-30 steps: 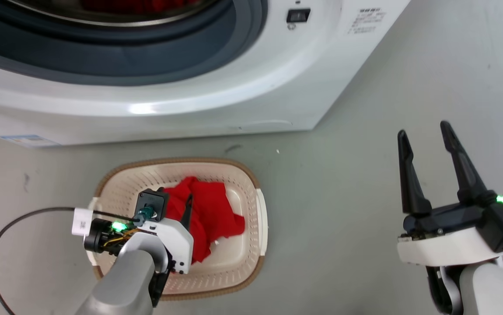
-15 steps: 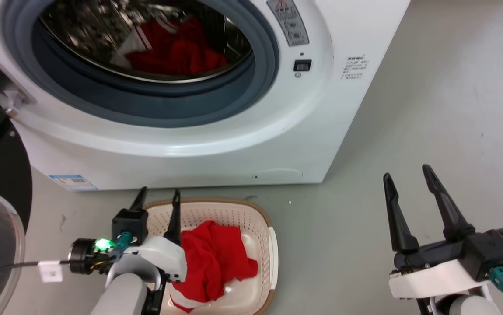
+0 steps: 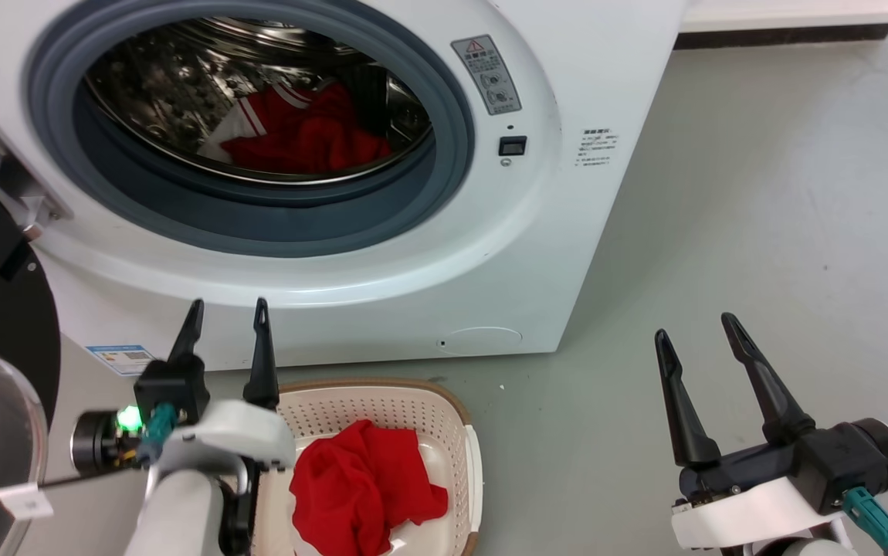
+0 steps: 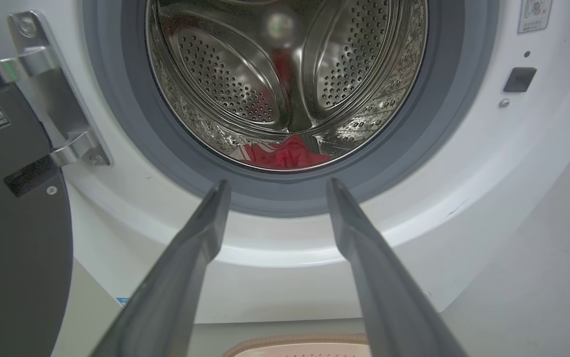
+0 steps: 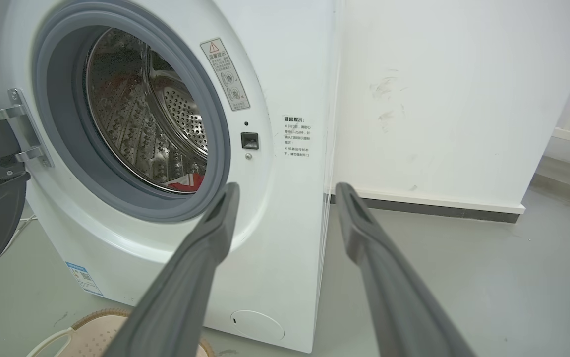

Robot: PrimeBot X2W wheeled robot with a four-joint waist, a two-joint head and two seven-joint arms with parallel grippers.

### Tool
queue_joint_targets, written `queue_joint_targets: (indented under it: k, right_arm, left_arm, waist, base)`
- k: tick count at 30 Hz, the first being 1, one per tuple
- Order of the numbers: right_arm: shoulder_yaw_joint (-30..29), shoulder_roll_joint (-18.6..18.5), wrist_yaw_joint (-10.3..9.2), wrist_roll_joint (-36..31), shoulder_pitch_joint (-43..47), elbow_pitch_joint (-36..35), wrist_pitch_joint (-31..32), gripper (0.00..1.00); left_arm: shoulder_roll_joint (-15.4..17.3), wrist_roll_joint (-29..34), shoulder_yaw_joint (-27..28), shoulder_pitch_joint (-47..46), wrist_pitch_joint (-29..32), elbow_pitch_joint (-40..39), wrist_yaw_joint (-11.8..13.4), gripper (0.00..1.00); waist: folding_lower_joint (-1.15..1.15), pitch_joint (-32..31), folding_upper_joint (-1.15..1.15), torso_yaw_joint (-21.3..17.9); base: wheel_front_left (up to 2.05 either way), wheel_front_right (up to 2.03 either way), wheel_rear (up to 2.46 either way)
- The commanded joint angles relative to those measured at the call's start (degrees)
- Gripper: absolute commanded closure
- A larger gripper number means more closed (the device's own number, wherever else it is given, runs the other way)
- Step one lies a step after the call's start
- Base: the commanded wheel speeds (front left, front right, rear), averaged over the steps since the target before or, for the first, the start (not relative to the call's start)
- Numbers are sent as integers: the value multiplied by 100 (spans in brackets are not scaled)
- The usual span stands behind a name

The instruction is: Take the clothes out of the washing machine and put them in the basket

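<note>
Down in the drum (image 3: 181, 93), the jersey (image 3: 297, 139) looked light and floppy, so I'd pinch a bunched fold; left gripper (image 3: 228, 305) hung wide open, empty.

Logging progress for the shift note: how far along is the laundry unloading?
Done: one red garment lies in the basket. In hand: nothing; the left end effector and right end effector are open and empty. Left: the striped red jersey sits inside the washing machine.

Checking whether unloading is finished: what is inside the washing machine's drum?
A red garment with white-striped trim lies low in the drum. The grey gasket covers its lower edge, and anything beneath it cannot be seen.
</note>
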Motion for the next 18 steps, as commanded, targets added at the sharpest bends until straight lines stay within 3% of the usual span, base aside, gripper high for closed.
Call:
queue_joint_targets:
  k: [1,8,18]
  right_arm:
    - [14,8,-5,21,-25,-21,-14,0]
    - [61,9,-6,68,-256,-127,-14,0]
    - [71,10,-5,258,-842,-283,-14,0]
  left_arm:
    - [-10,44,31,-147,-15,54,-41,0]
    - [209,277,112,-1176,-14,768,-294,0]
    - [732,409,163,-3347,-10,2141,-541,0]
  waist:
    - [1,44,0,-44]
    - [1,488,0,-249]
    - [1,1503,0,-681]
  base:
    - [0,0,0]
    - [0,0,0]
    - [0,0,0]
